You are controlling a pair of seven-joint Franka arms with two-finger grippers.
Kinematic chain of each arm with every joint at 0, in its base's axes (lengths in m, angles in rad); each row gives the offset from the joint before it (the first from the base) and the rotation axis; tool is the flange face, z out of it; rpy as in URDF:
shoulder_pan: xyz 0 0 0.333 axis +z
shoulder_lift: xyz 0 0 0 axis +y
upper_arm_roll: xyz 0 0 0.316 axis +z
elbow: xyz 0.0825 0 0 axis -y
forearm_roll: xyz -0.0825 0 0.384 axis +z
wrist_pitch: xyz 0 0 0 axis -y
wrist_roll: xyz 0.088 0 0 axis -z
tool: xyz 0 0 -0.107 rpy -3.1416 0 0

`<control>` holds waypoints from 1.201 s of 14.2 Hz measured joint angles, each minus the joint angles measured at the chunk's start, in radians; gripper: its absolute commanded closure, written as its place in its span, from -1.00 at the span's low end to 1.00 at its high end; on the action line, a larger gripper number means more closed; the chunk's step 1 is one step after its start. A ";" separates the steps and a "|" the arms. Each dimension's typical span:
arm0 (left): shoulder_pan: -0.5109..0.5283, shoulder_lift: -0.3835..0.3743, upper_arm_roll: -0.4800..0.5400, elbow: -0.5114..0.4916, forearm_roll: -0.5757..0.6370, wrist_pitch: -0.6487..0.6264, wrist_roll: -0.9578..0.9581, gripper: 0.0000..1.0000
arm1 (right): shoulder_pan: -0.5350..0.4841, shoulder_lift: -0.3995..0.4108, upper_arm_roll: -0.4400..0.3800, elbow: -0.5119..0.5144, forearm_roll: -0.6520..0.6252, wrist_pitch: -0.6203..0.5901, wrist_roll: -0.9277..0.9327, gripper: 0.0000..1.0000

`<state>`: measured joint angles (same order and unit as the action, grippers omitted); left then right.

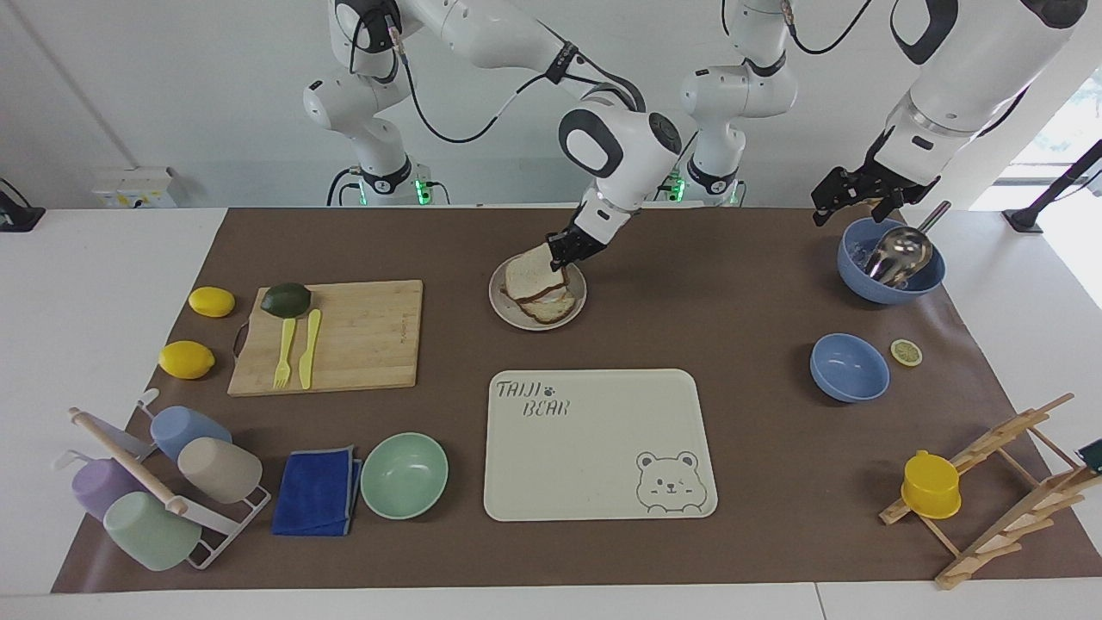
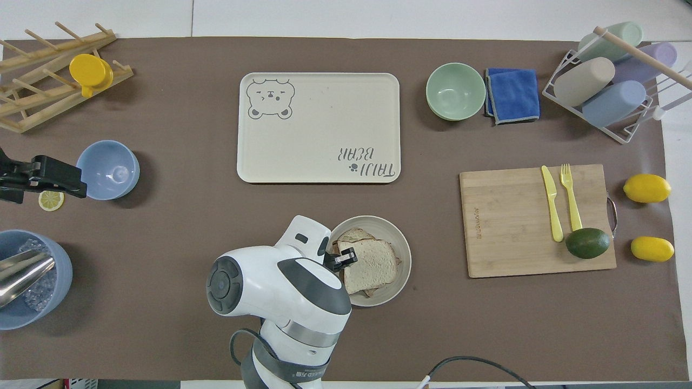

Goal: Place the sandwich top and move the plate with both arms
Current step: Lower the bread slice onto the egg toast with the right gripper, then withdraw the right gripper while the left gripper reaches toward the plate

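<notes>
The sandwich top (image 1: 526, 274) is seen lying on the stacked bread on the plate (image 1: 578, 306), its edge nearest the left arm's end pinched by the closed right gripper (image 1: 560, 248), whose arm is reached in over the table from the right arm's end. In the overhead view the slice (image 2: 370, 266) is shown covering the filling almost wholly, with only the lower bread's crust showing at the rim of the plate (image 2: 403, 254), and the right gripper (image 2: 340, 260) is set at the slice's edge toward the left arm's end.

The plate is placed on the brown mat, nearer to the robots than the bear-print tray (image 1: 594, 465) and beside the wooden cutting board (image 1: 362, 331), on which a yellow fork (image 1: 283, 353), a yellow knife (image 1: 308, 346) and an avocado (image 1: 286, 299) are laid. Two lemons (image 1: 186, 359) are seen just off the board, toward the right arm's end.

The left gripper (image 1: 848, 196) is held in the air beyond the blue bowl with a metal scoop (image 1: 892, 258), where the arm waits; whether its fingers are open cannot be told. A second blue bowl (image 1: 849, 368) and a lemon slice (image 1: 906, 351) are placed farther from the robots than the first. The mint green bowl (image 1: 404, 474) is found beside a folded blue cloth (image 1: 317, 490).
</notes>
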<state>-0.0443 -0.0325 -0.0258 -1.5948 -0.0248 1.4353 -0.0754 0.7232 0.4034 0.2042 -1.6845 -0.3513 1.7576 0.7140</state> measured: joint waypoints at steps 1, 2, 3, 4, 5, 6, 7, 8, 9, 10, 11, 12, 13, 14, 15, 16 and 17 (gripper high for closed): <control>0.000 0.000 -0.001 0.000 0.000 0.000 0.000 -1.00 | -0.005 0.000 0.000 -0.006 0.000 0.034 0.015 -0.99; -0.001 0.000 -0.003 0.000 0.000 0.000 0.000 -1.00 | -0.013 0.000 -0.001 -0.007 0.000 0.061 0.027 -1.00; -0.001 0.000 -0.004 0.000 0.000 0.000 0.000 -1.00 | -0.024 -0.001 0.000 -0.004 0.001 0.078 0.029 -1.00; 0.000 0.000 -0.003 0.000 0.000 0.000 0.000 -1.00 | -0.037 -0.003 -0.001 0.008 0.002 0.087 0.030 -1.00; 0.000 0.000 -0.002 0.000 0.000 0.000 -0.001 -1.00 | -0.058 -0.008 -0.002 0.026 0.004 0.089 0.030 -1.00; 0.000 0.000 0.000 0.000 0.000 0.000 -0.001 -1.00 | -0.099 -0.018 -0.002 0.042 0.019 0.091 0.026 -1.00; 0.001 0.000 0.000 0.000 0.000 0.000 -0.001 -1.00 | -0.153 -0.037 -0.002 0.059 0.052 0.093 0.006 -1.00; 0.001 0.000 0.000 0.000 0.000 0.000 -0.001 -1.00 | -0.215 -0.063 -0.004 0.077 0.092 0.091 -0.029 -1.00; 0.000 0.000 0.000 -0.001 0.000 0.000 -0.001 -1.00 | -0.281 -0.094 -0.005 0.092 0.120 0.079 -0.076 -1.00; 0.000 -0.003 -0.002 -0.010 0.000 0.000 -0.001 -1.00 | -0.350 -0.129 -0.006 0.104 0.136 0.047 -0.125 -1.00; -0.002 -0.012 -0.006 -0.032 -0.001 0.003 -0.002 -1.00 | -0.414 -0.164 -0.008 0.112 0.147 0.008 -0.162 -1.00; -0.006 -0.028 -0.014 -0.071 -0.016 0.017 -0.012 -1.00 | -0.478 -0.195 -0.009 0.114 0.176 -0.031 -0.192 -1.00; -0.020 -0.050 -0.019 -0.123 -0.053 0.042 -0.043 -1.00 | -0.544 -0.223 -0.010 0.115 0.219 -0.064 -0.227 -1.00; -0.043 -0.079 -0.024 -0.187 -0.097 0.075 -0.087 -1.00 | -0.608 -0.250 -0.011 0.116 0.254 -0.096 -0.268 -1.00; -0.074 -0.111 -0.027 -0.258 -0.136 0.112 -0.123 -1.00 | -0.664 -0.273 -0.011 0.117 0.268 -0.132 -0.319 -1.00; -0.109 -0.144 -0.029 -0.330 -0.169 0.154 -0.153 -1.00 | -0.708 -0.292 -0.013 0.126 0.273 -0.171 -0.382 -1.00; -0.142 -0.173 -0.032 -0.402 -0.197 0.198 -0.176 -1.00 | -0.744 -0.307 -0.019 0.142 0.274 -0.214 -0.449 -1.00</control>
<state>-0.1866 -0.2054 -0.0578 -1.9968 -0.2221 1.6331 -0.2518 -0.0203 0.0959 0.1854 -1.5422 -0.0769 1.5431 0.2654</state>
